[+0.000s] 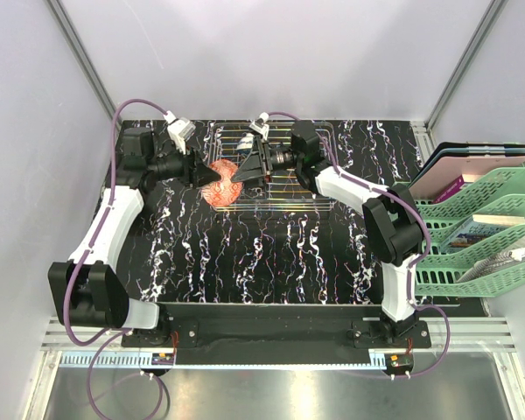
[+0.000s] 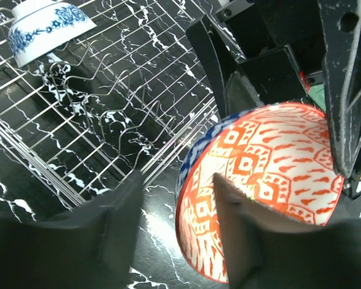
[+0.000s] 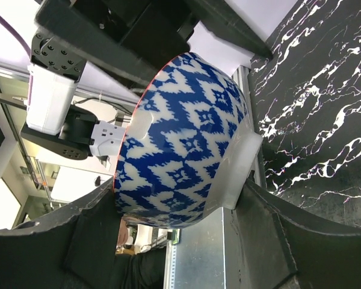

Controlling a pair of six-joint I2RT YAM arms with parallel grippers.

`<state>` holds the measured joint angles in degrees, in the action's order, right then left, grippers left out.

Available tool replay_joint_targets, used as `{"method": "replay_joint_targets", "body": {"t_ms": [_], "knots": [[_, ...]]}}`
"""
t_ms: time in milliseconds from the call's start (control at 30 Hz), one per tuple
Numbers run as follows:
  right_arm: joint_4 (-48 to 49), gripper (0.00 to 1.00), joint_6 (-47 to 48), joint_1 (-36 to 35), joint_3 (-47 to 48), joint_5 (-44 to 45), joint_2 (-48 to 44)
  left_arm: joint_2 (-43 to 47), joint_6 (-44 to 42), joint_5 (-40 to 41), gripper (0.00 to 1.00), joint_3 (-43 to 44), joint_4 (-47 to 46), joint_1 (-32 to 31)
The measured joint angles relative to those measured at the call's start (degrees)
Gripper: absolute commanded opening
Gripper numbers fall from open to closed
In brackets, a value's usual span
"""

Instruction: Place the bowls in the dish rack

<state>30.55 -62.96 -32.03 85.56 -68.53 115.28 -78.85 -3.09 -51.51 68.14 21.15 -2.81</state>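
A bowl (image 1: 223, 194), orange-patterned inside (image 2: 271, 162) and blue-and-white outside (image 3: 186, 138), hangs tilted on its side at the left end of the wire dish rack (image 1: 332, 206). My right gripper (image 1: 243, 173) is shut on it, one finger at the rim and the other against the white foot (image 3: 177, 189). My left gripper (image 1: 208, 175) is open around the rim (image 2: 177, 177). One of its fingers (image 2: 228, 211) is inside the bowl and the other (image 2: 123, 211) stands clear outside. A second bowl (image 2: 45, 27), white with blue flowers, sits in the rack (image 2: 108, 120).
Green stacked trays (image 1: 481, 227) holding books and papers stand at the table's right edge. The black marbled tabletop (image 1: 271, 254) stretches in front of the rack. Enclosure walls and metal posts close in the back and sides.
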Motion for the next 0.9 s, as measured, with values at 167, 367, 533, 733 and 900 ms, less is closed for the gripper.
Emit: {"method": "replay_joint_targets", "body": {"t_ms": [167,367,533,733,900], "knots": [[-1.4,0.28,1.9,-0.1,0.0,0.0,0.0,0.0,0.2,0.0,0.66,0.0,-0.1,-0.2],[-11.4,0.27,10.1,-0.2,0.7,1.0,0.0,1.2,0.0,0.9,0.68,0.0,0.0,0.1],[-29.2,0.23,24.8,-0.2,4.9,6.4,-0.1,3.5,0.0,3.2,0.69,0.0,0.3,2.7],[-50.1,0.21,44.4,-0.2,13.1,18.9,-1.2,3.9,-0.3,5.0,0.94,0.2,2.4,10.7],[-59.8,0.21,57.4,-0.2,16.5,31.1,-4.3,4.5,-0.5,4.9,0.99,-1.2,3.2,16.3]]}}
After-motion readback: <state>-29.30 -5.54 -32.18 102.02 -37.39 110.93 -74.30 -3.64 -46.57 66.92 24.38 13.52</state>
